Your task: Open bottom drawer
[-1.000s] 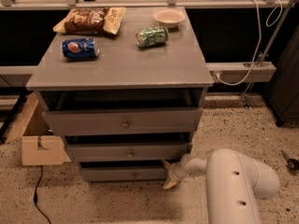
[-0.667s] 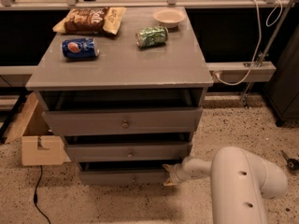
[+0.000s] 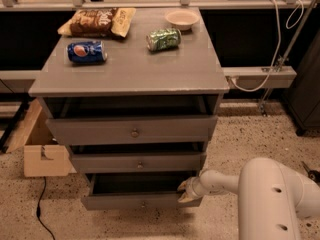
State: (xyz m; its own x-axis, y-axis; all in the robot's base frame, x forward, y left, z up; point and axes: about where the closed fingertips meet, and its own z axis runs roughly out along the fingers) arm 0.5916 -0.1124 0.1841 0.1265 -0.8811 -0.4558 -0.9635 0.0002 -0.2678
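The bottom drawer (image 3: 130, 201) is the lowest, narrowest grey front of the cabinet, with a small round knob (image 3: 143, 203) at its centre. It stands pulled out, with its dark inside showing above the front. My gripper (image 3: 186, 191) is at the drawer's right end, against the top edge of the front. The white arm (image 3: 270, 194) reaches in from the lower right. The middle drawer (image 3: 137, 162) and top drawer (image 3: 132, 130) sit above it, each slightly out.
On the cabinet top (image 3: 130, 69) lie a blue can (image 3: 87, 51), a green can (image 3: 163, 38), a chip bag (image 3: 97, 21) and a small bowl (image 3: 182, 18). A cardboard box (image 3: 42, 154) stands on the floor at left. A cable (image 3: 42, 219) runs beside it.
The bottom drawer has come further out toward the camera, and my gripper has moved with its right end. The arm has shifted slightly right.
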